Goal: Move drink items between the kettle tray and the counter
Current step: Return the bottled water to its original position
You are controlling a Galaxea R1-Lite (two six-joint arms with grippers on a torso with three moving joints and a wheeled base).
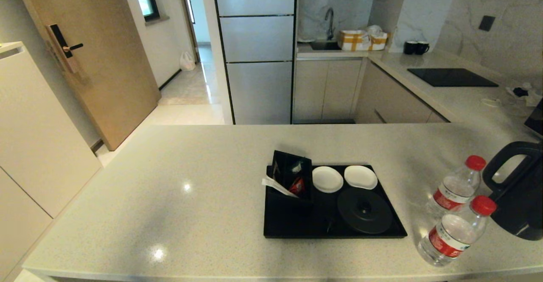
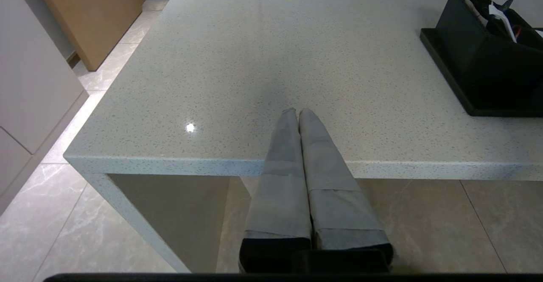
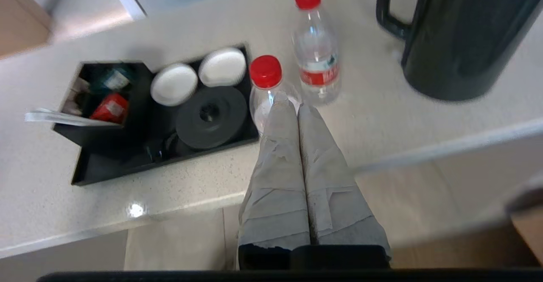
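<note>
The nearer water bottle [image 3: 267, 91] stands upright on the counter [image 1: 169, 180] just ahead of the right gripper [image 3: 290, 104], beside the tray [image 1: 292, 227], its long axis vertical; the right arm is plainly closer. That gripper hangs off the counter's front edge, fingers pressed together and empty; the left gripper [image 2: 298, 113], likewise closed, sits parked far from the bottles.

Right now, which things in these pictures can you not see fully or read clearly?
- Tall dark grey kettle: cut off by the head view's right edge; its top is cut off in the right wrist view.
- Nearer clear red-capped water bottle: its body is partly hidden behind the shut right hand.
- Bottle labels: print too small to read.
- Sachets in the black box: wording too small to read.
</note>
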